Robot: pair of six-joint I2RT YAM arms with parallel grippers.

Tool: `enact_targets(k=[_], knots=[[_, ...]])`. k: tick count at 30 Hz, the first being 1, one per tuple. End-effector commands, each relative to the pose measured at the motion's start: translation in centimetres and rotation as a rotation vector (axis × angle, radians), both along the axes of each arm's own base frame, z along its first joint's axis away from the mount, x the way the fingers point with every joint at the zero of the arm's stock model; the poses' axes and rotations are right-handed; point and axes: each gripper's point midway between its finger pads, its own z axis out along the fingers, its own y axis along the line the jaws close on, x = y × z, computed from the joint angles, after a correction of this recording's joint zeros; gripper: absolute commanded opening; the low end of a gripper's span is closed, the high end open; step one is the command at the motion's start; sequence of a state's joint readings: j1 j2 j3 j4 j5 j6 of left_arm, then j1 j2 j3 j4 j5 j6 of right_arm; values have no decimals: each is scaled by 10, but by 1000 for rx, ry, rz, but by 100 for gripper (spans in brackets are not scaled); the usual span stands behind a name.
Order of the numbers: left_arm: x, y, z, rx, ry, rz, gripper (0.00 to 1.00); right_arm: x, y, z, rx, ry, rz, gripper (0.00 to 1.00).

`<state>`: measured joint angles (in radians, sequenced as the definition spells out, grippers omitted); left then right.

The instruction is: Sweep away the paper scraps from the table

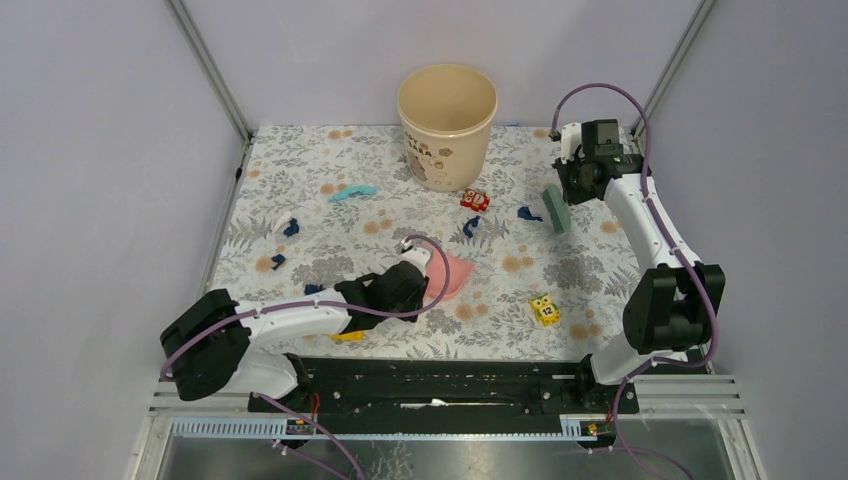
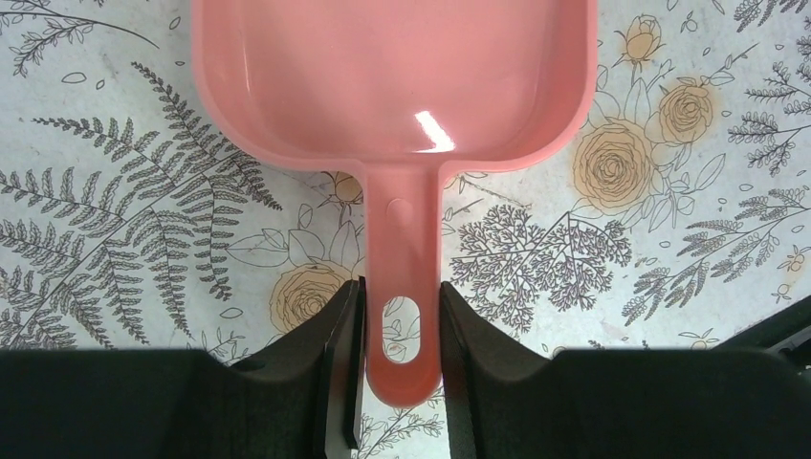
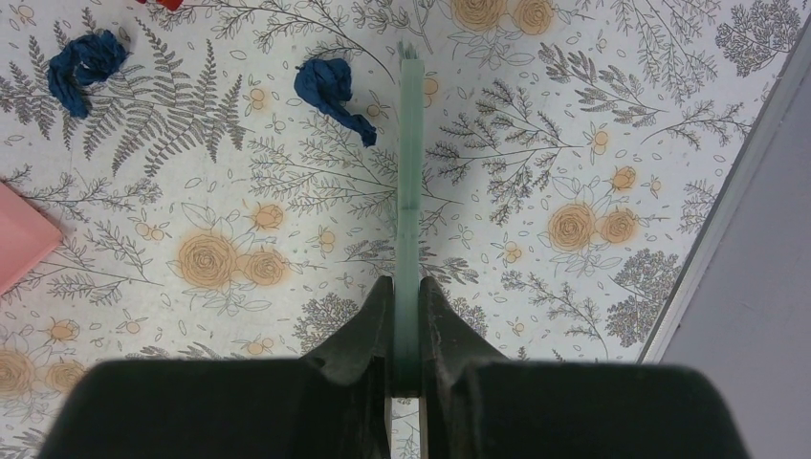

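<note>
Right hand (image 3: 405, 289) on brush (image 3: 410, 143) — scraps (image 3: 330, 84) alongside

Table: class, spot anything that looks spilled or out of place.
Dark blue paper scraps lie scattered across the table, plus a light-blue strip left of the bucket. A red cube and a yellow cube sit loose too.

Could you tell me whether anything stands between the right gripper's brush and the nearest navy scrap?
Nothing visible: only bare cloth lies between the pale green brush and the crumpled dark navy paper scrap beside it.

Beige bucket (image 1: 447, 115) stands far back; red cube (image 1: 475, 200) near it; yellow cube (image 1: 544, 310) nearer.
</note>
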<state>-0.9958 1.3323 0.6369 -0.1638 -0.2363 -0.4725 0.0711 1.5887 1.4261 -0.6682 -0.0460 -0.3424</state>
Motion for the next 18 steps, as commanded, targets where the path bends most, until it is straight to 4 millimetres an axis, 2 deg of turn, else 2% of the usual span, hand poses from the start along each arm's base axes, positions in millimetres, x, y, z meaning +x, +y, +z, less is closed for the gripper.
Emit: enact_targets(k=[1,5,8,10,15,18], knots=[[7,-11,21,-68,-39,27,17,9,5,15,24,-46,-1,0],[5,-3,47,-39,-5,83,7,11,8,17,-27,-55,31,0],[1,4,69,3,6,72,0,11,18,21,-94,-60,94,0],[-3,11,75,46,18,57,0,13,23,25,-155,-79,112,0],[-13,20,70,155,77,-14,0,25,38,21,-299,-116,174,0],[-16,23,61,207,103,-41,0,32,43,7,-329,-102,209,0]])
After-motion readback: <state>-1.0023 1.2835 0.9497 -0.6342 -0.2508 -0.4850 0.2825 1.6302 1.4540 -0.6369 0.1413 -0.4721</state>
